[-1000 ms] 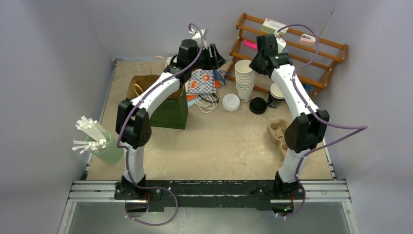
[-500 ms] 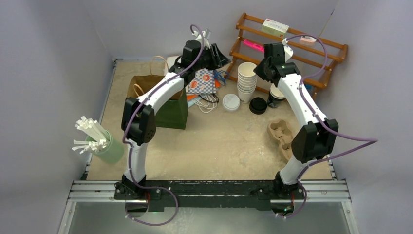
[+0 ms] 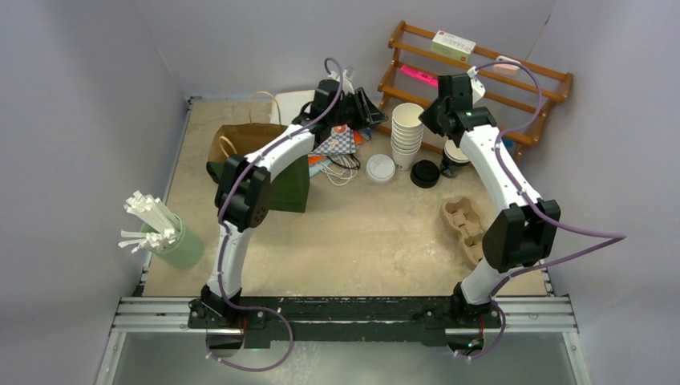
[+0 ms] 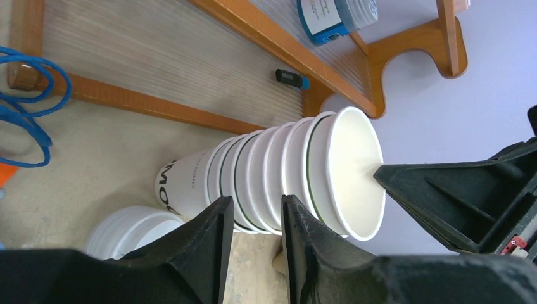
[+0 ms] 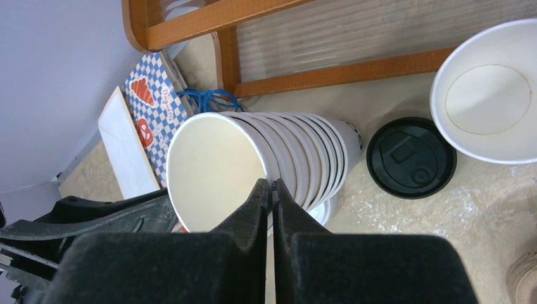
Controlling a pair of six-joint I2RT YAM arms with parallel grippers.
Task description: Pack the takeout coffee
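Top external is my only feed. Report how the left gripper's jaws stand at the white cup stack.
Observer: The left gripper has its jaws apart with a narrow gap. The rims of the stack of white cups show through it.
Operator: Now the right gripper.
Observer: The right gripper is shut, with its fingers pressed together and its tips at the rim of the top cup.
Operator: Check inside the dark cup by the rack.
Observer: The dark cup is empty; its bare white bottom shows.
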